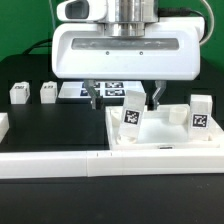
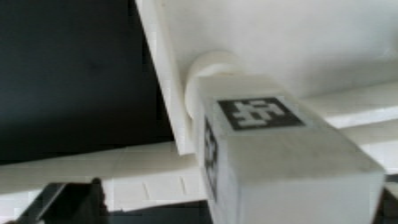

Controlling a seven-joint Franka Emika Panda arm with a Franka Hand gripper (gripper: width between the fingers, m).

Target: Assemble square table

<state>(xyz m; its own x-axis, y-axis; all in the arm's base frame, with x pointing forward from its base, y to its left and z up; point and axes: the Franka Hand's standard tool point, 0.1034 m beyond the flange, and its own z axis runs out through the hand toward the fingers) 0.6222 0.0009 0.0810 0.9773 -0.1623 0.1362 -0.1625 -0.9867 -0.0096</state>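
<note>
Between my fingers [image 1: 93, 97], in the exterior view, stands a white leg [image 1: 132, 113] with a black-and-white tag on its face. My claw [image 1: 125, 103] hangs over it with the fingers spread wide, one dark finger at the leg's nine o'clock and the other at its three o'clock. Neither touches it as far as I can see, so I hold nothing.

That leg leans to the right on the square top [image 1: 165, 140], close to the rim at the top's nine o'clock side. My wrist view shows it very near. The tag [image 2: 258, 112] faces the camera, and a round socket [image 2: 217, 72] bulges from the edge of the square top [image 2: 267, 30] right against the leg. Whether the leg is seated in it I cannot tell. One dark fingertip [image 2: 68, 205] shows at the picture's edge, clear of the leg.

Going outward in the exterior view, a second tagged leg [image 1: 201, 112] stands on the same top at my three o'clock, well apart from the first. At my twelve o'clock the marker board [image 1: 105, 90] lies flat on the black table [image 1: 40, 125], partly hidden behind my fingers. At nine o'clock, off the top, two small legs [image 1: 19, 93] sit near each other on the table. At six to seven o'clock a long white rail [image 1: 50, 162] runs along the table's near edge, just beside the top's rim.
</note>
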